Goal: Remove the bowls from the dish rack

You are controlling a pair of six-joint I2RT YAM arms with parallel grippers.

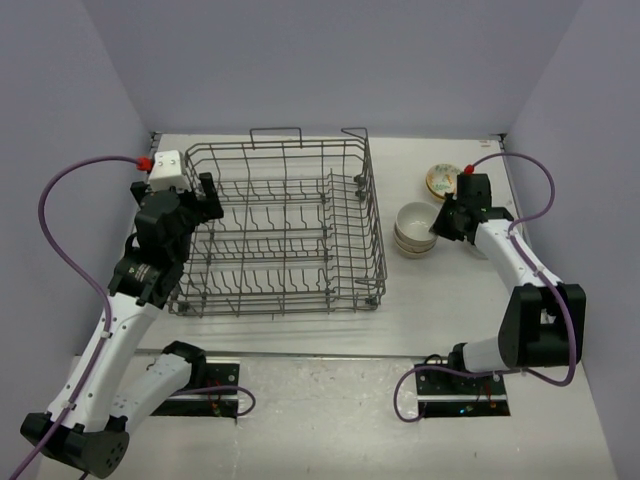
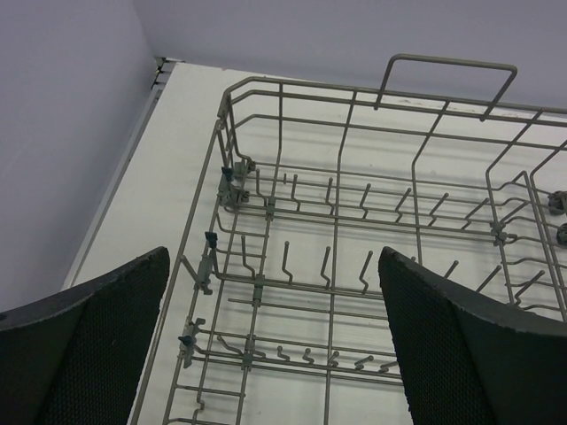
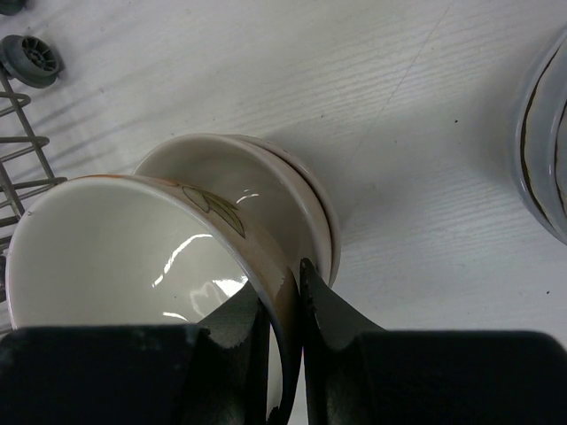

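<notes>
Bowl (image 3: pixel 133 257) is pinched by its rim in my right hand (image 3: pixel 297 274), just over the stack (image 3: pixel 266 186) beside the dish rack (image 1: pixel 280 230). I'd centre it, lower gently, then let go. Left hand (image 2: pixel 275 301) gapes wide, empty, at the rack's end.

White table (image 1: pixel 470 310), faint wood grain, walls on three sides. Dish rack (image 1: pixel 280 230) sits flat on it, centre to 9 o'clock, long side running 9 to 3; a small grey wheel (image 3: pixel 31 57) at its corner rests on the top. Stack of beige bowls (image 1: pixel 414 240) at 3 o'clock, just beside the rack, not touching. Painted bowl (image 1: pixel 440 178) at 1 o'clock from that stack, near it, apart; whether it tops more bowls is unclear. Black mounting plates (image 1: pixel 205 392) at 5 and 7 o'clock, near edge.
</notes>
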